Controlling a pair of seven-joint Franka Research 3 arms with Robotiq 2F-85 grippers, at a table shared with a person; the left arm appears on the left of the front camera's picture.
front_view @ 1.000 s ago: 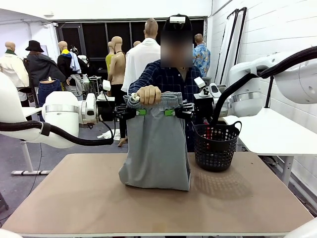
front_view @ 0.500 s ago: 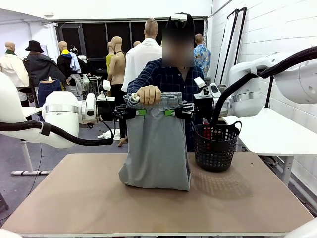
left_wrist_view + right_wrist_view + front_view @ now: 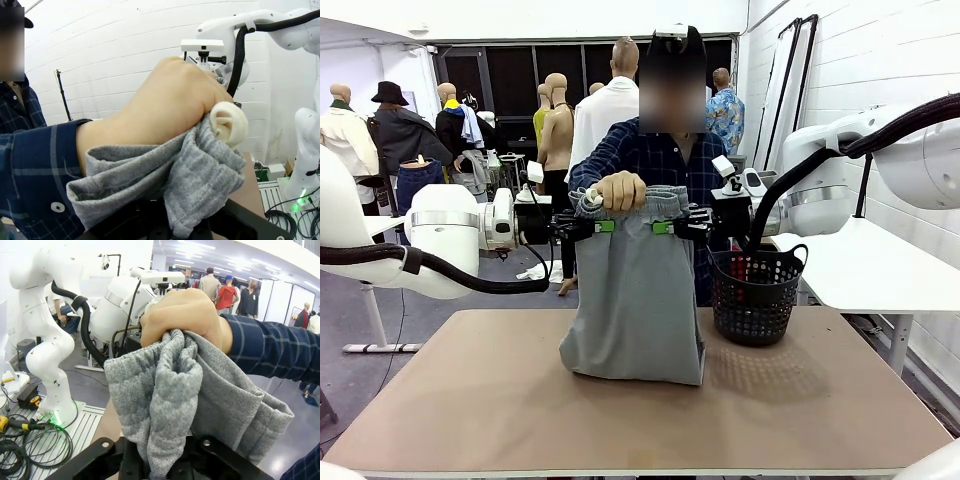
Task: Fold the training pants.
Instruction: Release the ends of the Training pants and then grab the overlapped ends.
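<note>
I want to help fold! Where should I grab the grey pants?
Probably the bottom end of the training pants, from the near side: it rests loose on the table, while the waistband is taken by the left tool, the right tool and the person's hand.

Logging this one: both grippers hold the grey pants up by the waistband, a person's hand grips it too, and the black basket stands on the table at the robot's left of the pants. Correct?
No. The front view shows the black basket on the table at the robot's right of the training pants. The left gripper, right gripper and the person's hand do hold the waistband.
</note>
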